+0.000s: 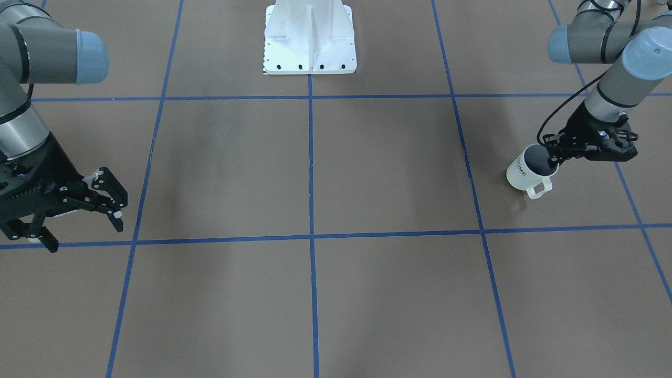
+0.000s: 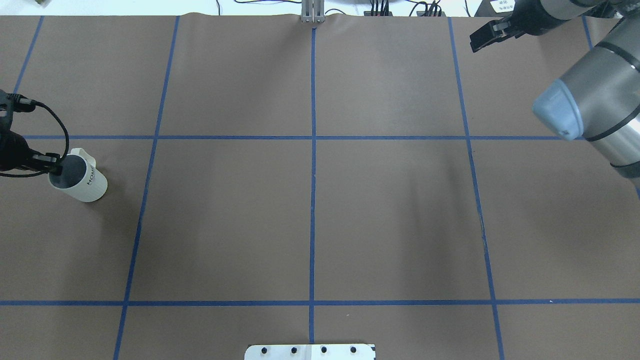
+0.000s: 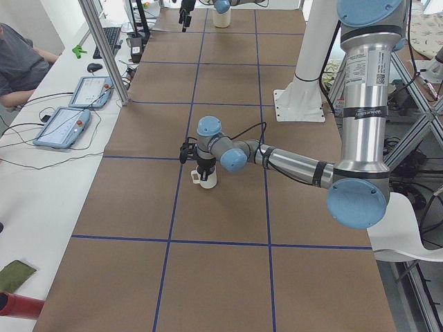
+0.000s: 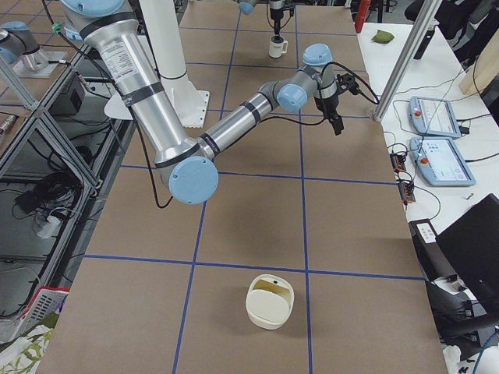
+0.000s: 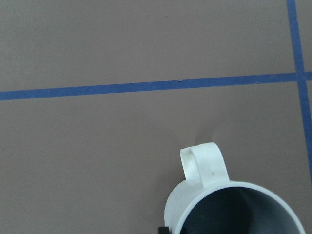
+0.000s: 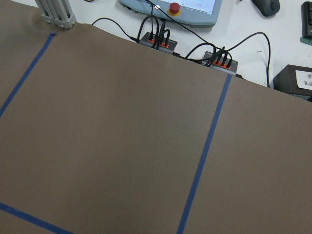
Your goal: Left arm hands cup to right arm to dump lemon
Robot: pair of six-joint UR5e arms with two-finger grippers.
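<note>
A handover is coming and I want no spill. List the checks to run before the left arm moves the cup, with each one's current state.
1. Grip: left fingers closed across the rim of the cup, one inside: ok.
2. Cup upright: ok.
3. Lemon in the cup: cannot tell; the inside looks dark and nothing yellow shows.
4. Access: handle free of the left fingers: ok.
5. Receiver: right fingers open: ok.
6. Meeting point: right fingers near the cup: not ok; they hang at the opposite end of the table.
</note>
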